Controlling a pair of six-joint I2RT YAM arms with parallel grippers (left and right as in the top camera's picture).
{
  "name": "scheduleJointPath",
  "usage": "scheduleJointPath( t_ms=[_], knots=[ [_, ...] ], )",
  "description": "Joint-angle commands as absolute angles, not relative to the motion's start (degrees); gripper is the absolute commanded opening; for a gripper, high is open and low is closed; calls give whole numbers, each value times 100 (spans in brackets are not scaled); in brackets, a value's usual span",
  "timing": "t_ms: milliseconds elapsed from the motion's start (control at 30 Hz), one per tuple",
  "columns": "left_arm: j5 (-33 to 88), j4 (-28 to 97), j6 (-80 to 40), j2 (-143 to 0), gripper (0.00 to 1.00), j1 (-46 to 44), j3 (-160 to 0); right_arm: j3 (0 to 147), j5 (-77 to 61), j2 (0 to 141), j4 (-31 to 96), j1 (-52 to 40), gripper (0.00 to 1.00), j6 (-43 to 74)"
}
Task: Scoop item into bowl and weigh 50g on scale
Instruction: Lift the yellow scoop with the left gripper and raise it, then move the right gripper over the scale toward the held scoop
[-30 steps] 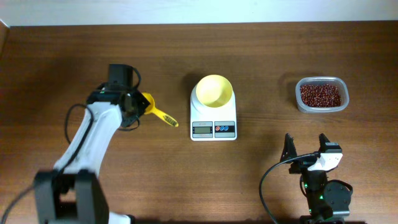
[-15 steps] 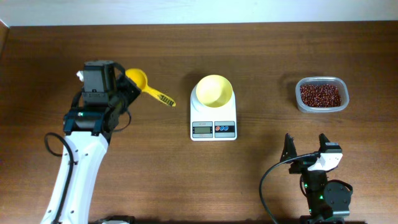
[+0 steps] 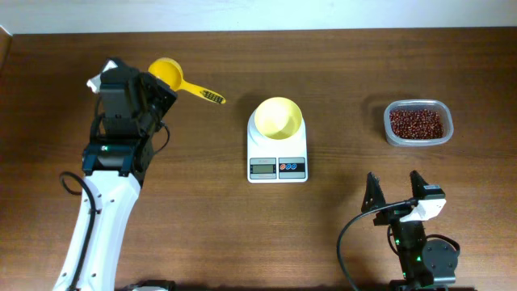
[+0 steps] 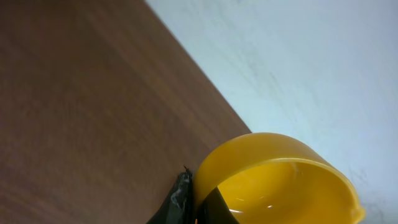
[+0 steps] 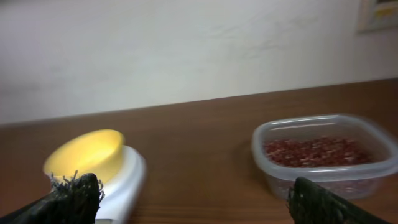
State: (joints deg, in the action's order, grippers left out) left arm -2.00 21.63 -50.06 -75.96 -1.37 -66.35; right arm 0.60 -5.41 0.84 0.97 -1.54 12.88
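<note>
Lower right, the right gripper (image 3: 393, 190) stood wide apart and empty; mid-frame, the bowl (image 3: 278, 116) sat on the scale (image 3: 277, 167). Upper right lay the beans (image 3: 417, 123) in their tub (image 3: 389, 129). Upper left, the left gripper (image 3: 155, 84) was clamped on the scoop (image 3: 168, 71) at its cup, a hold that might twist while digging.

You cannot read the numbers on the scale (image 3: 277, 155); they are too small from above. In your left wrist view the bottom edge cuts off the yellow scoop (image 4: 277, 177), and you cannot see its handle.
</note>
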Motion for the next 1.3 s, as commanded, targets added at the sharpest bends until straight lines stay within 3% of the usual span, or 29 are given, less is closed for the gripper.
scheduleJointPath(
  t_ms=[0,200,467,567,733,933,1033,1267],
  knots=[
    [-274,2650,-6204,-7524,0,-108,-6702,32,-840,36,-47,-185,99,2906],
    [23,3092,-6775,-7524,0,-113,-6702,32,-539,56,-1470,-187,99,3094],
    [174,3094,-7118,-7524,0,-113,-6702,198,-888,504,-2060,-187,99,3098],
    [283,3183,-7118,-7524,0,-115,-6702,600,-1066,1135,-2198,-187,99,3094],
    [290,3406,-7118,-7524,0,-215,-6702,1968,-1361,3389,-2215,-187,99,3092],
    [-99,3310,-7120,-7524,0,-209,-6702,4093,-3983,5690,-2206,-187,99,3100],
    [-113,3315,-7118,-7531,0,-211,-6702,4928,-5424,6665,-2191,-187,99,3894],
    [196,3354,-7120,-7531,0,-211,-6700,5070,-6383,7634,-2191,-185,99,4427]
  ],
)
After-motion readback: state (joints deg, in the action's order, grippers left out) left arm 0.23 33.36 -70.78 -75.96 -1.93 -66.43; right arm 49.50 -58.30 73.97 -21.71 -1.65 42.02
